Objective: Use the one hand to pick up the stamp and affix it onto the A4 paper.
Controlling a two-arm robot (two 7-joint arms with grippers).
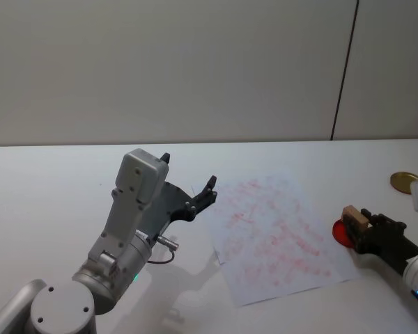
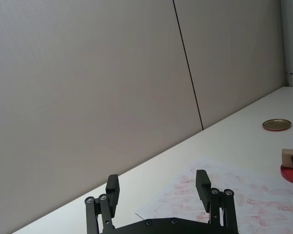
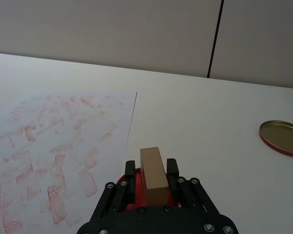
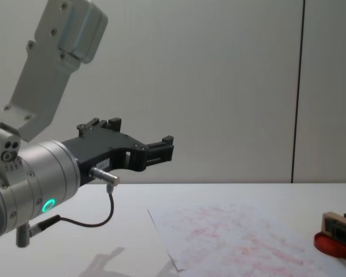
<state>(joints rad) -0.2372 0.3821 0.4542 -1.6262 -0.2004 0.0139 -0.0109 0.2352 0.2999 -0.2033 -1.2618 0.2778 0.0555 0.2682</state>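
Observation:
My right gripper (image 1: pixel 360 224) (image 3: pixel 152 176) is closing around the stamp (image 1: pixel 354 217) (image 3: pixel 153 171) (image 4: pixel 333 224), a small tan wooden block. The stamp stands on the round red ink pad (image 1: pixel 343 234) (image 4: pixel 333 243), off the right edge of the A4 paper (image 1: pixel 275 236) (image 3: pixel 49 146) (image 4: pixel 230 239). The paper lies flat on the table, covered in faint red stamp marks. My left gripper (image 1: pixel 189 182) (image 2: pixel 158 187) (image 4: pixel 135 138) hangs open in the air to the left of the paper, holding nothing.
A round brass-coloured lid (image 1: pixel 405 181) (image 3: pixel 282 137) (image 2: pixel 277 125) lies on the white table (image 1: pixel 49 195) at the far right. A plain wall with a dark vertical seam stands behind the table.

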